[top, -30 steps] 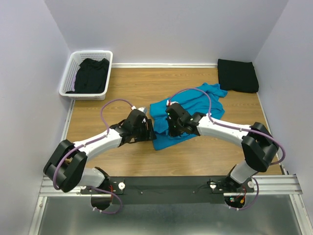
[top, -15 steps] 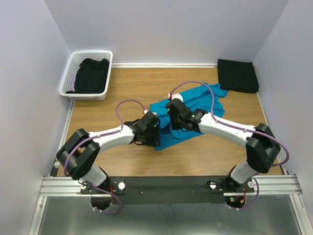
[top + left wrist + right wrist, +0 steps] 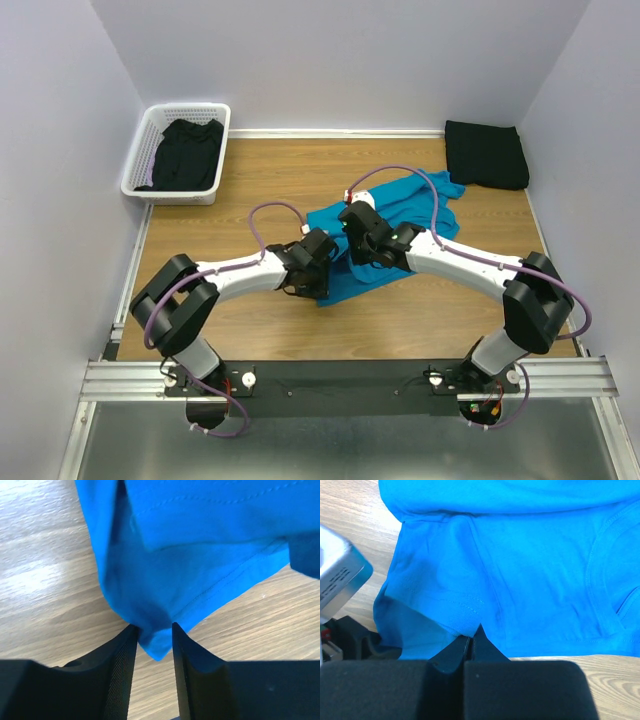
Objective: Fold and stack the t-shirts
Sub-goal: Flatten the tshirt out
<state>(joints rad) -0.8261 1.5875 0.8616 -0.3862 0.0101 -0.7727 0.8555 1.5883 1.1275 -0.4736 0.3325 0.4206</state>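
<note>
Working on the teal-blue t-shirt point(image 3: 405, 203), lying rumpled on the wooden table point(image 3: 250, 170) a little right of centre and partly doubled over itself.

Reaching across from the left with the left arm point(image 3: 240, 275) and meeting the shirt at its near left edge. Straddling a pointed corner of the hem with the left jaws, standing partly apart, with cloth filling most of the gap and brushing both ribbed inner faces. Not managing to tell from the wrist view whether the cloth is being squeezed. Showing bare wood just below the tip of that corner.

Reaching in from the right with the right arm point(image 3: 460, 262) and meeting the same shirt just beside the left wrist. Pinching a small stitched fold of the teal cloth with the right jaws, pressed fully together with no gap showing and the fold bunching up right at their tips.

Leaving a folded black t-shirt point(image 3: 486, 153) lying at the far right corner of the table. Leaving a second black t-shirt point(image 3: 188, 152) heaped inside a white lattice basket point(image 3: 140, 172) at the far left corner, well apart from the teal one.
</note>
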